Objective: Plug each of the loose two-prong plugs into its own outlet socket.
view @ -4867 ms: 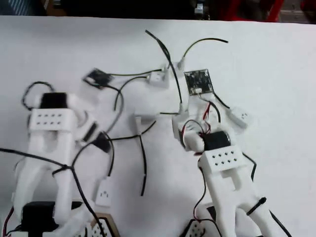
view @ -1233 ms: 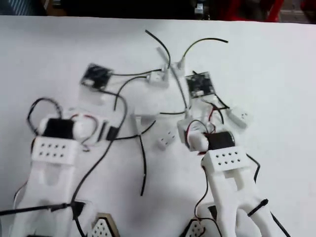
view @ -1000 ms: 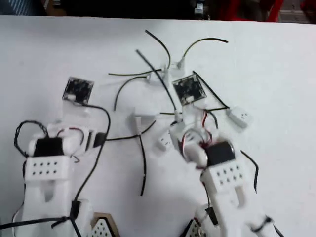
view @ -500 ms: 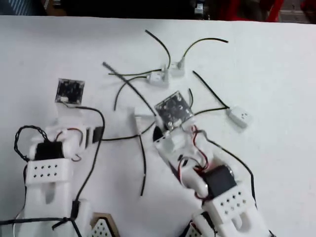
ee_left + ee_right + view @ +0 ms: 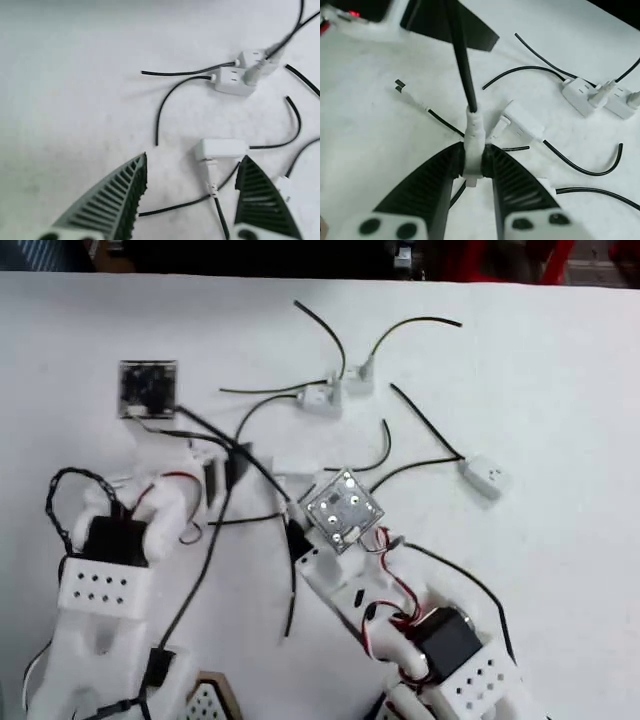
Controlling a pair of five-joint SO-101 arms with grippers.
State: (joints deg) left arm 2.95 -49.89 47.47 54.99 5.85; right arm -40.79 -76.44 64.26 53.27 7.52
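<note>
A plug (image 5: 472, 127) is gripped tight in the right claw (image 5: 474, 149), near an apparently free socket (image 5: 522, 125). The left claw (image 5: 194, 157) is spread wide and empty. Next, the plug must be lined up with the socket and pushed home.

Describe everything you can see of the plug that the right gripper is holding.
The plug has a slim white moulded body, plastic by the look, with a black cord running straight out of its far end. It lies in line with the right gripper, clamped between two black ribbed fingers that press on both sides. I cannot make out its prongs. A white outlet block lies just beyond, not touching it.
</note>
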